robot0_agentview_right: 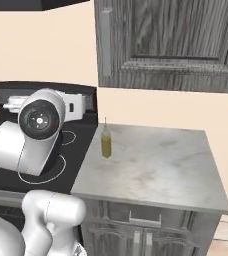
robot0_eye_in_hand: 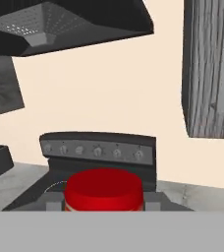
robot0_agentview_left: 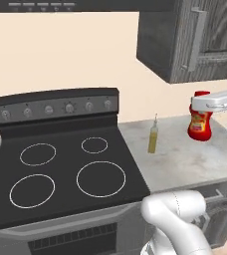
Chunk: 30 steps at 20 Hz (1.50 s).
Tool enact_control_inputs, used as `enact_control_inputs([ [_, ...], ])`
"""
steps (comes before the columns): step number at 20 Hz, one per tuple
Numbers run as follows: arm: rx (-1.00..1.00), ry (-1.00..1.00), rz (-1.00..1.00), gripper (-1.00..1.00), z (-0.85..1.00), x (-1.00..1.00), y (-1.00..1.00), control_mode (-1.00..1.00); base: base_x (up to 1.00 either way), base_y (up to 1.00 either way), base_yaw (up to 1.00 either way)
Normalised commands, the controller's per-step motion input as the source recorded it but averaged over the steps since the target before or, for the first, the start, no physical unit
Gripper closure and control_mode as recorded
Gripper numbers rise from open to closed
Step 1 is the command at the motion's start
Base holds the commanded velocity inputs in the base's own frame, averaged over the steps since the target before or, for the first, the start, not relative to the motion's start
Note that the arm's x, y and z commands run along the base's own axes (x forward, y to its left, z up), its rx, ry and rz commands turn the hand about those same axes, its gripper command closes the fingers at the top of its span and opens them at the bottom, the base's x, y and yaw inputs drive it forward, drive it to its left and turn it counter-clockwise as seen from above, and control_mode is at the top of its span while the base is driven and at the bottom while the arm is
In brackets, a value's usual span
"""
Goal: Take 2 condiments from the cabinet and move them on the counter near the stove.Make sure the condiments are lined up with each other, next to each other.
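Since the red bottle is up off the surface in the jaws, the step in hand reads as setting it down next to the other one.

Red bottle (robot0_agentview_left: 200, 122): clamped near its cap by the gripper (robot0_agentview_left: 210, 103); it hangs upright above the surface, to the right of the yellow bottle, its base well clear of the stone. The hand view shows its red cap close below the camera.

Jaws: clenched on the red bottle's upper part.

Yellow bottle (robot0_agentview_left: 153, 138): stands upright on the surface (robot0_agentview_right: 166, 165), just beside the stove (robot0_agentview_left: 65, 164), nozzle up.

Cabinet (robot0_agentview_right: 176, 40): door shut, overhead.

Gap: the two bottles are apart, with bare stone between them.

How to do it well, as I judge it: carry the red bottle toward the stove until it is just beside the yellow one, at the same depth from the wall so they make a row. Keep it upright, lower until the base sits flat, then release.

Risk: the yellow bottle is slim and looks easy to topple; approach it slowly and stop short of touching.
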Motion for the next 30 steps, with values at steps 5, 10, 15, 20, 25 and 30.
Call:
enact_control_inputs([
  [5, 0.00, 0.00, 0.00, 1.00, 0.00, 0.00, 0.00, 1.00, 0.02, -0.91, 0.03],
  [10, 0.09, 0.02, 0.01, 1.00, -0.34, 0.15, -0.39, -1.00, 0.08, -0.23, 0.00],
  [15, 0.17, 0.02, 0.26, 1.00, -0.78, 0.42, -0.62, -1.00, 0.00, 0.00, 0.00],
  [20, 0.17, 0.04, 0.55, 1.00, -0.74, 0.73, -0.10, -1.00, 0.00, 0.00, 0.00],
  [25, 0.15, 0.00, 0.59, 1.00, -0.41, 0.85, 0.00, -1.00, 0.00, 0.00, 0.00],
  [30, 0.11, -0.01, 0.57, 1.00, -0.19, 0.70, 0.07, -1.00, 0.00, 0.00, 0.00],
])
